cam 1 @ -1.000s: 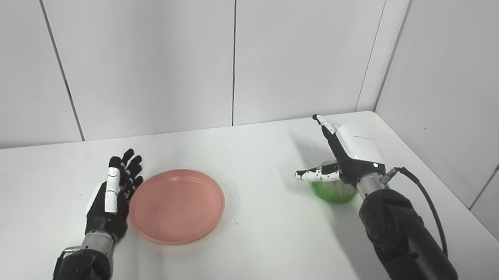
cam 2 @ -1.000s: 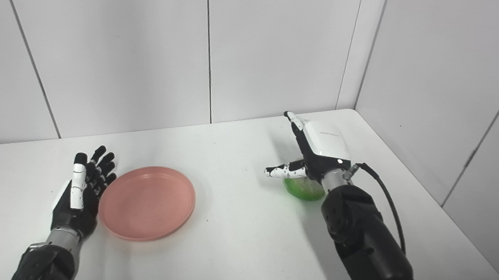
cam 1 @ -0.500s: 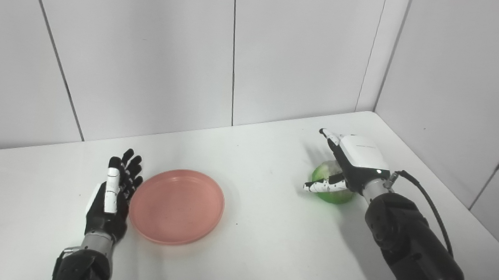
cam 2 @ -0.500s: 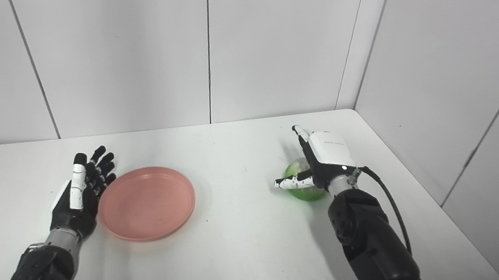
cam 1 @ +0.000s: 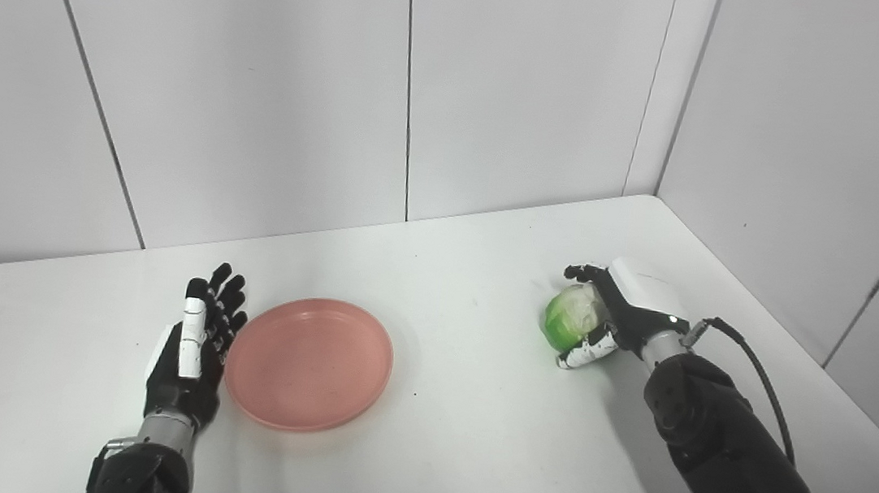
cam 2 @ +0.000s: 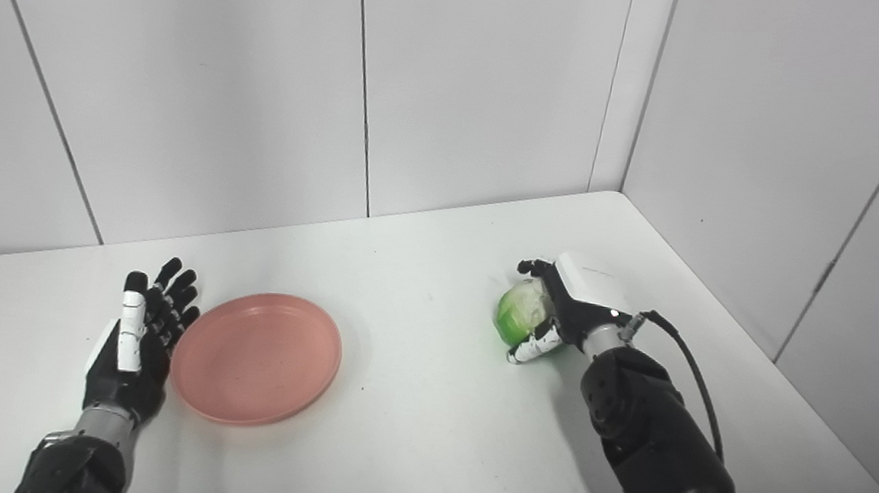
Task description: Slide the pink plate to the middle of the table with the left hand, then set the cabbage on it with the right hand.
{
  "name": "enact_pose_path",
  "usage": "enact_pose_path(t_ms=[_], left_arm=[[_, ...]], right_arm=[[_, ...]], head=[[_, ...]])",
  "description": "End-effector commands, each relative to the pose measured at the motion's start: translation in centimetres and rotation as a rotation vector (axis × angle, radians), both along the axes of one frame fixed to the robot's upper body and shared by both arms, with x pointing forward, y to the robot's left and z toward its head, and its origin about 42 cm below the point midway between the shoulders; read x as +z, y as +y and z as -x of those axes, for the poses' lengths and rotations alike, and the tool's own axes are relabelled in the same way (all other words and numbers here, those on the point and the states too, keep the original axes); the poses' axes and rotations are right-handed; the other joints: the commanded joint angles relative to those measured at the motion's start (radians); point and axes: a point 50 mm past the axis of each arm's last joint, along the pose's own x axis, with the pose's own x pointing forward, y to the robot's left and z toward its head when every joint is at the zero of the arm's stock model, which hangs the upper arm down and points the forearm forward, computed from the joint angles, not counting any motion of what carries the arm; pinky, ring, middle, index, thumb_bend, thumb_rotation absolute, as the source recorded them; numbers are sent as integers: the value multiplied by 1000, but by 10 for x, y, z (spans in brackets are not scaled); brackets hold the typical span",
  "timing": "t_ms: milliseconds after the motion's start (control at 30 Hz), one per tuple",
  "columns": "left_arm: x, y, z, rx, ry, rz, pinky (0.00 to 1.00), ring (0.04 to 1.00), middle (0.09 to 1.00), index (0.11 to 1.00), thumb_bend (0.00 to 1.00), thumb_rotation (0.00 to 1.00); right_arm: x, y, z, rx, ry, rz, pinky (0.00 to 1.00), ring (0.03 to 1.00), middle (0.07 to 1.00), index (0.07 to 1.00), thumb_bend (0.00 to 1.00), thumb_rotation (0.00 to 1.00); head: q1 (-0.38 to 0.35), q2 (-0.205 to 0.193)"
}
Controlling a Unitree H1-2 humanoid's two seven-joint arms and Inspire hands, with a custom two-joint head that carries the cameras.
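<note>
Two robot hands reach in over a white table (cam 1: 466, 462) set into a corner of pale wall panels. The right robot hand (cam 1: 618, 318) lies at the right side of the table, its fingers (cam 1: 582, 273) curled over the top of the cabbage (cam 1: 571, 317) and its thumb under the near side, so it appears closed around it. The cabbage, a round pale-green ball with no clear long axis, looks to sit at table level; whether it has left the surface cannot be told.

The pink plate (cam 1: 309, 362) lies flat, at about the table's middle and well apart from the cabbage. It is to the left of the right robot hand and a little nearer the robot. The left robot hand (cam 1: 192, 347) rests just beside the plate's left rim, fingers spread and pointing away, holding nothing (it may be touching the rim, but that is not clear).

Judging from this, the coming move is a carry leftward and slightly toward the robot. Bare table lies between cabbage and plate, with nothing in the path. The table's right edge and the side wall are close behind the right arm, so free room lies mainly to the left. The plate's far and right sides are open for a set-down.
</note>
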Motion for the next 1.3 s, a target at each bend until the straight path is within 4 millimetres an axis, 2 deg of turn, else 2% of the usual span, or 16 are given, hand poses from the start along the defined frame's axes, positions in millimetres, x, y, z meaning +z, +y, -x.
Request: enact_pose_path(t_ms=[0, 33, 67, 100, 167, 367, 500, 600, 633, 667, 700, 733, 767, 867, 1000, 1267], left_arm=[[-24, 10, 15, 8, 60, -7, 1000, 1000, 964, 951, 794, 1000], [-24, 10, 14, 7, 60, -6, 1000, 1000, 969, 955, 795, 1000], [-24, 10, 14, 8, 60, -3, 1000, 1000, 971, 957, 795, 1000], [-24, 9, 14, 9, 60, 0, 1000, 1000, 972, 956, 790, 1000], [-24, 9, 14, 5, 60, -9, 1000, 1000, 973, 958, 794, 1000], [-23, 7, 14, 8, 65, -12, 1000, 1000, 964, 952, 814, 1000], [-21, 1, 14, 9, 65, -5, 1000, 998, 961, 950, 818, 1000], [-21, -6, 17, 9, 65, 18, 1000, 990, 953, 944, 809, 1000], [-21, -9, 18, 8, 65, 20, 1000, 990, 953, 944, 807, 1000], [-21, -12, 19, 7, 66, 21, 1000, 991, 953, 945, 804, 1000], [-21, -16, 21, 3, 64, 16, 1000, 991, 953, 945, 803, 1000], [-21, -18, 22, 0, 63, 12, 1000, 994, 957, 949, 801, 1000], [-22, -22, 23, 0, 61, 11, 1000, 996, 958, 951, 800, 1000], [-24, -30, 24, 1, 56, 3, 1000, 994, 955, 946, 801, 1000], [-24, -38, 27, 15, 49, -3, 1000, 987, 952, 939, 804, 1000], [-22, -42, 27, 29, 34, -18, 1000, 1000, 959, 950, 806, 1000]], right_arm=[[10, -1, -5, 31, -48, 11, 489, 587, 707, 688, 815, 0], [11, -1, -5, 32, -54, 9, 466, 526, 682, 662, 673, 0], [11, 0, -5, 33, -72, 8, 454, 496, 668, 649, 600, 0], [11, 0, -5, 35, -86, 7, 430, 456, 587, 561, 550, 0], [10, 1, -5, 23, -119, 0, 405, 440, 540, 501, 523, 0], [14, 9, -6, 5, -223, -22, 398, 437, 506, 495, 517, 0], [26, 23, -4, 39, -353, -70, 425, 438, 498, 502, 517, 0], [42, 42, -2, 79, -432, -129, 440, 445, 504, 493, 517, 0], [46, 47, -1, 91, -451, -151, 443, 445, 505, 492, 517, 0], [49, 50, 0, 98, -462, -164, 445, 443, 505, 494, 517, 0], [53, 59, -1, 124, -483, -199, 446, 442, 505, 494, 517, 0], [56, 65, -1, 142, -497, -224, 445, 443, 504, 494, 517, 0], [60, 74, -2, 165, -510, -258, 445, 443, 503, 494, 518, 0], [66, 98, -4, 237, -519, -349, 443, 443, 499, 494, 518, 0], [64, 125, -10, 313, -506, -399, 436, 445, 496, 494, 518, 0], [48, 180, -27, 452, -418, -413, 436, 440, 496, 496, 518, 0]], head=[[1, 4], [1, 4], [3, 3], [3, 3], [8, 4], [28, 9], [100, 17], [171, 21], [222, 22], [222, 22], [270, 22], [270, 22], [321, 20], [375, 19], [447, 17], [494, 17]])
